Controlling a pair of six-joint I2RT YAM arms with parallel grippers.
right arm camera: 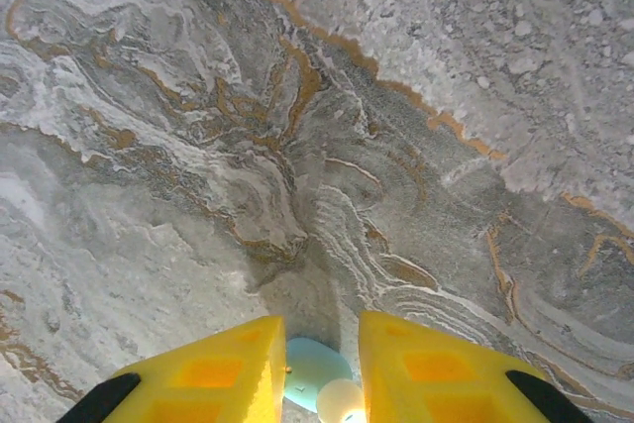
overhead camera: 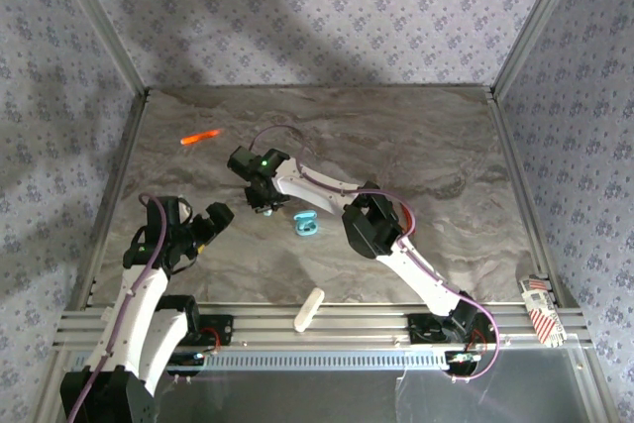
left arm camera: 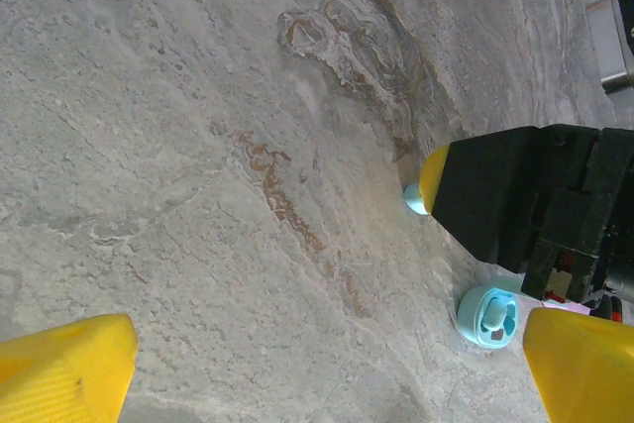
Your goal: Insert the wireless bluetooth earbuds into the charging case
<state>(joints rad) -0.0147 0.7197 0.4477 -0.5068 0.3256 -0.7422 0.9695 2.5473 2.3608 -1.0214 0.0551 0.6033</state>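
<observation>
Top view, bottom edge: metal rail with both arm bases on it. A white cylinder lies tilted across the rail at lower centre. A red-and-white packet sits at the lower right corner.

Lower left: left gripper released, its jaws spread wide, with nothing between them. It is above the marbled surface, apart from everything else. In its own wrist view the yellow fingers stand at the two bottom corners.

Centre: teal charging case lies on the surface with its lid open. In the left wrist view it is at lower right, with a pale insert visible inside. It is just right of the right gripper's tip, not touching it.

Just left of the case and slightly higher: right gripper, tip down at the surface. Its jaws are partly open around a teal earbud, which fills the gap between the yellow fingers. A pale rounded part is just below the bud; cannot tell what. In the left wrist view the bud peeks out at the fingertip, low against the surface.

Upper left: small orange item lies alone, well apart from both arms.

Far: patterned walls.
</observation>
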